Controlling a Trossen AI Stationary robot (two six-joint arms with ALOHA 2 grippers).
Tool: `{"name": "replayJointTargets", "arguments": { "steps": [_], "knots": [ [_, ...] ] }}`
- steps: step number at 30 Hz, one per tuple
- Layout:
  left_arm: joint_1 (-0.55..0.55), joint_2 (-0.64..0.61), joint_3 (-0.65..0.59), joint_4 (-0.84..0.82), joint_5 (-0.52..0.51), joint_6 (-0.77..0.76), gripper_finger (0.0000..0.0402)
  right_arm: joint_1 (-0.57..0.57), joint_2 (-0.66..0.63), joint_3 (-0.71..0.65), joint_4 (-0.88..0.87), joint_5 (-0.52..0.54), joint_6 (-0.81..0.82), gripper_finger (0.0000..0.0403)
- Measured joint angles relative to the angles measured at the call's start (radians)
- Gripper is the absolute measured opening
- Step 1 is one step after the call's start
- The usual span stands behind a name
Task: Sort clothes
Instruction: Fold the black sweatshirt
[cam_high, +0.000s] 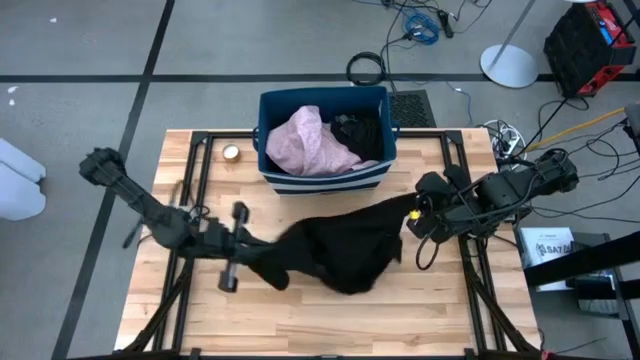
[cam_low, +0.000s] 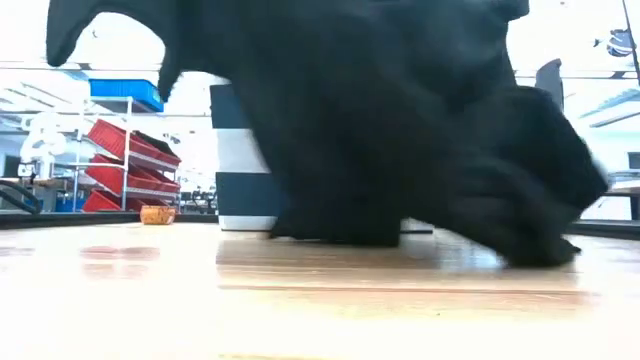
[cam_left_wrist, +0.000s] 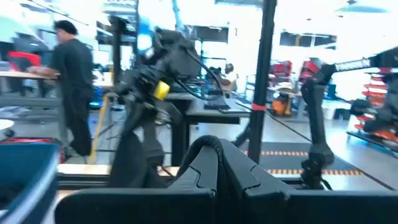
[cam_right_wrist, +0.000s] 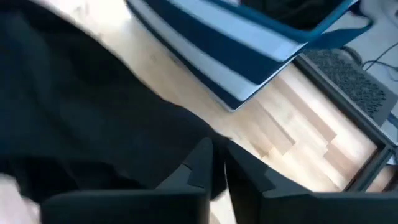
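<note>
A large black garment (cam_high: 345, 250) of soft, matte cloth hangs stretched in loose folds between the two arms above a pale wooden plank table (cam_high: 300, 320). Its lower folds sag onto the boards in front of a dark blue fabric bin (cam_high: 385, 125) with a white-striped base. The left gripper (cam_high: 258, 255), fingers pressed together, pinches the garment's corner near the table's middle left. The right gripper (cam_high: 410, 215) pinches the opposite corner just beside the bin; its dark fingers (cam_right_wrist: 199, 165) sit nearly closed with cloth between them. Inside the bin lie a crumpled pale pink garment (cam_high: 315, 145) and a bunched black piece (cam_high: 360, 130). A small round tan object (cam_high: 232, 153) sits left of the bin.
</note>
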Motion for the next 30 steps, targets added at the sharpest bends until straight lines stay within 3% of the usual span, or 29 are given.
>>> {"name": "replayJointTargets", "arguments": {
  "steps": [10,14,16,19,21,23,26,30],
  "knots": [
    [-0.046,-0.042,0.004,-0.064,-0.083,0.006,0.0001,-0.014,0.004,-0.044,0.052,-0.042,-0.083,0.018],
    [-0.058,-0.064,0.04,-0.059,-0.053,0.006,0.0001,-0.014,0.0,0.046,0.075,-0.03,-0.121,0.0221],
    [-0.061,-0.07,0.061,-0.057,0.013,0.02,0.0001,-0.012,0.0,0.094,0.132,-0.009,-0.186,0.0231],
    [-0.063,-0.071,0.104,-0.053,0.174,0.047,0.0005,0.013,-0.004,0.115,0.346,0.02,-0.39,0.0236],
    [-0.063,-0.073,0.117,-0.05,0.251,0.053,0.0006,0.034,-0.004,0.086,0.544,-0.028,-0.589,0.0237],
    [-0.063,-0.073,0.117,-0.057,0.257,0.054,0.0006,0.049,0.0,0.019,0.733,-0.181,-0.753,0.0237],
    [-0.062,-0.071,0.108,-0.077,0.245,0.053,0.0007,0.052,0.017,-0.124,0.972,-0.401,-0.858,0.0233],
    [-0.062,-0.071,0.108,-0.089,0.242,0.051,0.0008,0.036,0.042,-0.343,1.251,-0.451,-0.889,0.0223]
  ]
}}
